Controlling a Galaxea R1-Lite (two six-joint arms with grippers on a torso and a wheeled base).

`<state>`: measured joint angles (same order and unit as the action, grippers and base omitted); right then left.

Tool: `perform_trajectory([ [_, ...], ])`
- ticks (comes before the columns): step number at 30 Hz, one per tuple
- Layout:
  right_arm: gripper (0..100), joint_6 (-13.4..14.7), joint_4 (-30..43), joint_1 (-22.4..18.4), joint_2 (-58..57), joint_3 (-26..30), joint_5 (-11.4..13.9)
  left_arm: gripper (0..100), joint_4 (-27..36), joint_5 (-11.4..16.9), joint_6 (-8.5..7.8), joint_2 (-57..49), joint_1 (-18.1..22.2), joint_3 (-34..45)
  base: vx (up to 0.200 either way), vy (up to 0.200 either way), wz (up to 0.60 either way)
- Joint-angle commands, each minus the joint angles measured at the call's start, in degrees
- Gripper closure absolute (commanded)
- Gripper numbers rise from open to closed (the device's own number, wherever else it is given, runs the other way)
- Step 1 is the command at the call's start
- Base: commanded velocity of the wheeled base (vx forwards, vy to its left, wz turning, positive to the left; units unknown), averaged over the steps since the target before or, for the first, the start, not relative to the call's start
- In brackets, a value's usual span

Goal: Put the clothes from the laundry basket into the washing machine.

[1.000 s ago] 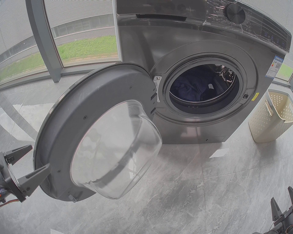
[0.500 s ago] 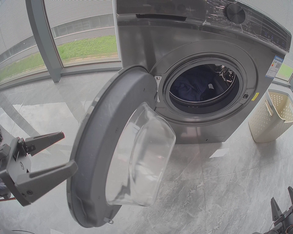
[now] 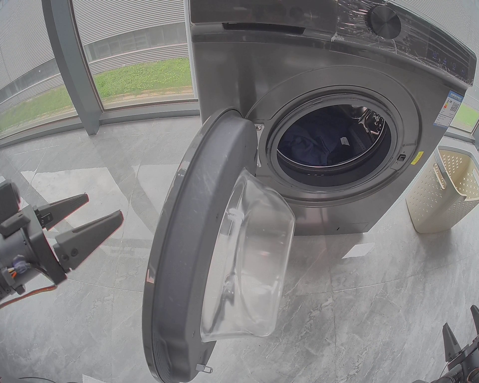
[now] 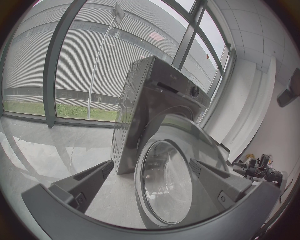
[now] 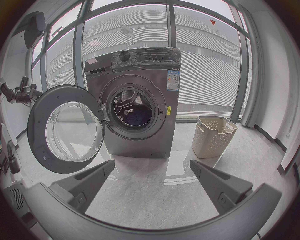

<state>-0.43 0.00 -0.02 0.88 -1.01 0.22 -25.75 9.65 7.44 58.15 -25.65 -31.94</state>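
Door (image 3: pixel 199 239), hinged at the left of the washer's (image 3: pixel 319 65) opening: within the last second it swings from wide open to about half shut and now stands out from the washer front. Left gripper (image 3: pixel 104 206): a second ago at the door's outer rim, now clear of the door on its outer side, fingers spread and holding nothing. Right gripper (image 5: pixel 151 164): low, well in front of the washer, fingers spread, empty, unmoved. Clothes (image 3: pixel 319 142): dark blue, lying inside the washer's drum, with a small white tag (image 3: pixel 344 141). Basket (image 3: pixel 444 199): cream, on the floor just right of the washer, no cloth showing in it. From where I stand, loading looks finished and the closing of the door is the step in hand; it likely needs another push to latch. Writing: a white-and-blue sticker (image 3: pixel 449 107) on the washer's upper right front, a yellow sticker (image 3: pixel 417 158) right of its opening, and small panel markings (image 3: pixel 446 60) near the dial (image 3: pixel 384 22), all too small to read.
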Motion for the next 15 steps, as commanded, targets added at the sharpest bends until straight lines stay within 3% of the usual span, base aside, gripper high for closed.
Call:
perform_trajectory([
  [1, 0, -0.01, 0.0, 0.02, -0.35, 0.92, 0.04, 0, -0.71, -0.16, -1.11, 5.13, -0.19, 0.56, 0.0, 0.0, 0.0],
  [7, 0, -0.01, 0.0, 0.02, -0.35, 0.92, 0.04, 0, -6.42, -0.69, -0.76, 12.16, -5.9, -0.76, 0.0, 0.0, 0.0],
  [15, 0, -0.01, 0.0, 0.02, -0.35, 0.92, 0.04, 0, -7.56, -0.69, -0.76, 18.32, -11.18, -4.8, 0.0, 0.0, 0.0],
])
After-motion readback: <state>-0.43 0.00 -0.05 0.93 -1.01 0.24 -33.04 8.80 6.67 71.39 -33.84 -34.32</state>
